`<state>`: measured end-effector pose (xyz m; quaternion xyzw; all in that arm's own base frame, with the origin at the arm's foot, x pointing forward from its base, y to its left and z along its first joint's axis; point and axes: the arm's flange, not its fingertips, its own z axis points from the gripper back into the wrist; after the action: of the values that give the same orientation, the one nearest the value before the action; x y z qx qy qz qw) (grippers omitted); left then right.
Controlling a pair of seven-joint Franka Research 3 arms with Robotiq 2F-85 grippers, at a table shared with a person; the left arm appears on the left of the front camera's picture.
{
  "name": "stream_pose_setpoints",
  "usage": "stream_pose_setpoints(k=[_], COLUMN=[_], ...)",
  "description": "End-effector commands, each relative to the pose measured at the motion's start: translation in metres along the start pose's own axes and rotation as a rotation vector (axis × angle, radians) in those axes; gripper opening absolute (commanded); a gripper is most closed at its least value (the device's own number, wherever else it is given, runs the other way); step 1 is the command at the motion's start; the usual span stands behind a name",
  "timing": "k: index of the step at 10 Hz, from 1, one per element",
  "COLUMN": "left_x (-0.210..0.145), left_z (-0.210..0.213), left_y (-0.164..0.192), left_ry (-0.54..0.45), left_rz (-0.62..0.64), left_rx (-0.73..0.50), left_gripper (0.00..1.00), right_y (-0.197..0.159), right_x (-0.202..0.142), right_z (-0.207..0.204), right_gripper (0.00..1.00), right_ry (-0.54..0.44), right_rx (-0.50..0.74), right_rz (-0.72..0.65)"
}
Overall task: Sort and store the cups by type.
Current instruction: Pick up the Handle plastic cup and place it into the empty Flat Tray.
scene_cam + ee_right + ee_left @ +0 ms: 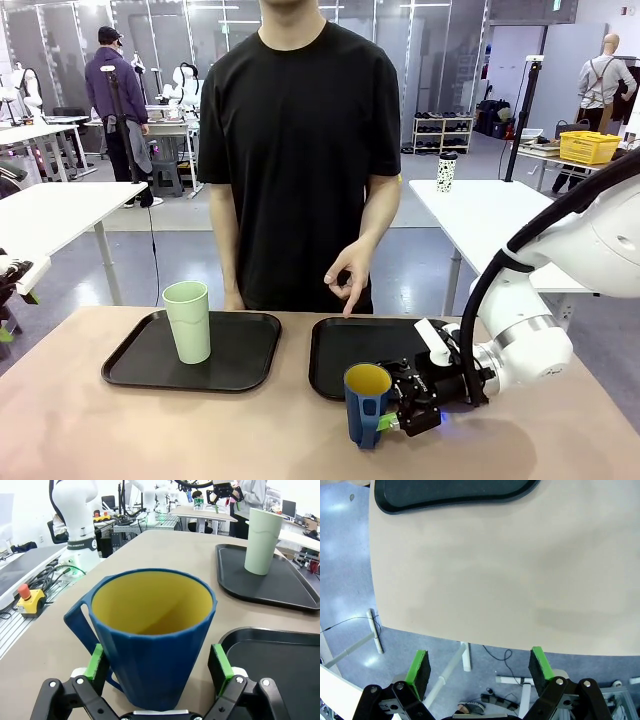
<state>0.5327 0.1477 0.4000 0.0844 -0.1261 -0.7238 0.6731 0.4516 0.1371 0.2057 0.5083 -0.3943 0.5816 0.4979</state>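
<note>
Between right gripper pads: blue mug, upright.

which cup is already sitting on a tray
The tall pale green tumbler, upright on the left tray. The blue mug stands on the bare table between the right gripper fingers.

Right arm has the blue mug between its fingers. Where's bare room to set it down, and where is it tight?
The right tray is bare beyond the blue mug and the right gripper, though the person's hand hangs over its far edge. Bare tabletop spans the near left. The left tray is free right of the green tumbler.
</note>
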Motion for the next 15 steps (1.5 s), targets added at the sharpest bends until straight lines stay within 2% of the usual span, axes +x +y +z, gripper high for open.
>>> stream_pose_setpoints(k=[1, 6, 9, 10, 11, 12, 13, 14, 15], left_x=[-0.0025, -0.0025, -0.0025, -0.0025, -0.0025, -0.0025, -0.0025, -0.0025, -0.0025], left_z=[0.0013, 0.0013, 0.0013, 0.0013, 0.0013, 0.0013, 0.0013, 0.0013, 0.0013], left_y=[0.0005, 0.0005, 0.0005, 0.0005, 0.0005, 0.0005, 0.0005, 0.0005, 0.0005], left_ry=[-0.021, -0.021, -0.021, -0.021, -0.021, -0.021, -0.021, -0.021, -0.021], left_rz=[-0.014, -0.014, -0.014, -0.014, -0.014, -0.014, -0.014, -0.014, -0.014], left_rx=[0.023, 0.023, 0.023, 0.023, 0.023, 0.023, 0.023, 0.023, 0.023], left_gripper=[1.0, 1.0, 1.0, 1.0, 1.0, 1.0, 1.0, 1.0, 1.0], right_y=[0.0046, 0.0056, 0.0064, 0.0069, 0.0072, 0.0077, 0.0075, 0.0077, 0.0081], right_x=[-0.0154, -0.0207, -0.0229, -0.0234, -0.0229, -0.0229, -0.023, -0.022, -0.0212], right_z=[-0.0095, -0.0144, -0.0147, -0.0152, -0.0144, -0.014, -0.0138, -0.0136, -0.0128], right_gripper=[1.0, 1.0, 1.0, 0.84, 0.82, 0.66, 0.63, 0.47, 0.64], right_ry=[-0.013, -0.03, -0.017, 0.001, -0.014, -0.011, -0.007, -0.001, 0.0], right_rx=[-0.014, -0.025, 0.011, 0.032, 0.029, 0.035, 0.033, 0.034, 0.03], right_rz=[0.035, 0.026, 0.017, 0.018, 0.023, 0.019, 0.014, 0.015, 0.013])
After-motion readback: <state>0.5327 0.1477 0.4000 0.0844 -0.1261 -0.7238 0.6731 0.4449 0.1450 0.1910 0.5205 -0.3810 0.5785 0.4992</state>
